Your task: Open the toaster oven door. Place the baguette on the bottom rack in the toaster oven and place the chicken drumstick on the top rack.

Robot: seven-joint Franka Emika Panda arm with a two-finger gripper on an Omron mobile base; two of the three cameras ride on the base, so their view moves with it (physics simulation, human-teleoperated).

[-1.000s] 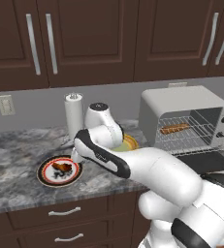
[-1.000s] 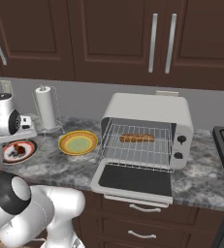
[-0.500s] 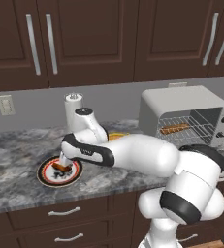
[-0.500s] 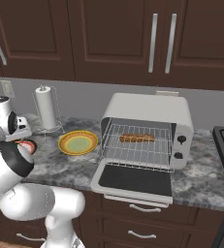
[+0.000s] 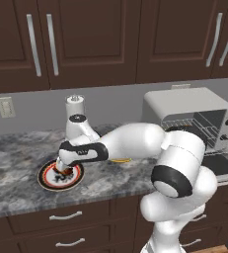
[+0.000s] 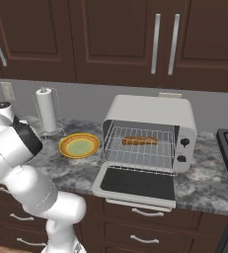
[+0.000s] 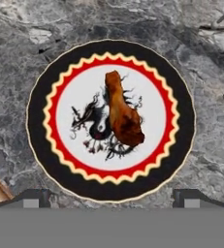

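Three cameras: two base views from behind the arm, one on the hand.
Left base view looks forward and down from behind-left over the counter [image 5: 17, 192], with the black-rimmed plate [image 5: 46, 180] lower left and the toaster oven [image 5: 184, 106] far right. Right base view looks from behind-right, nearer the toaster oven, open front facing it; both share oven, paper towel roll [image 6: 47, 109] and counter. Hand view looks straight down, close over the plate with the chicken drumstick [image 7: 123, 114].
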